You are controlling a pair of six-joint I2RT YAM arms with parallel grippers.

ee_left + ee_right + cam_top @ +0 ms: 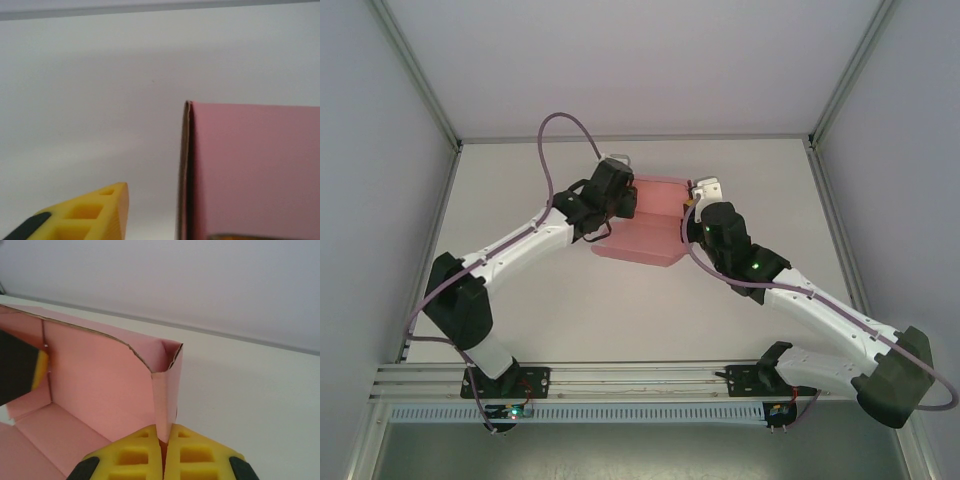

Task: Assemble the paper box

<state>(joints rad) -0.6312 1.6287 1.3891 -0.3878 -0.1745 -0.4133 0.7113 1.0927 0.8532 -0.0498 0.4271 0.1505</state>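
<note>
The yellow fingers point(192, 454) of the right gripper point(164, 440) are pressed together on a corner flap of the pink paper box point(95, 375), which is held partly folded in the air above mid-table point(720, 320), while the left gripper point(626, 200) stands with fingers apart at its opposite wall.

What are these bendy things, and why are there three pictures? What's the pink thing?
They are two robot arms, with pinching grippers instead of hands. One picture looks down from a camera above the white table, where a partly folded pink paper box is held in the air between the arms. The other two come from small cameras on the wrists. The right gripper is pinching one raised wall of the box between its yellow fingers. The left gripper is at the box's other end; its yellow finger stands apart from the card, so it isn't squeezing.
</note>
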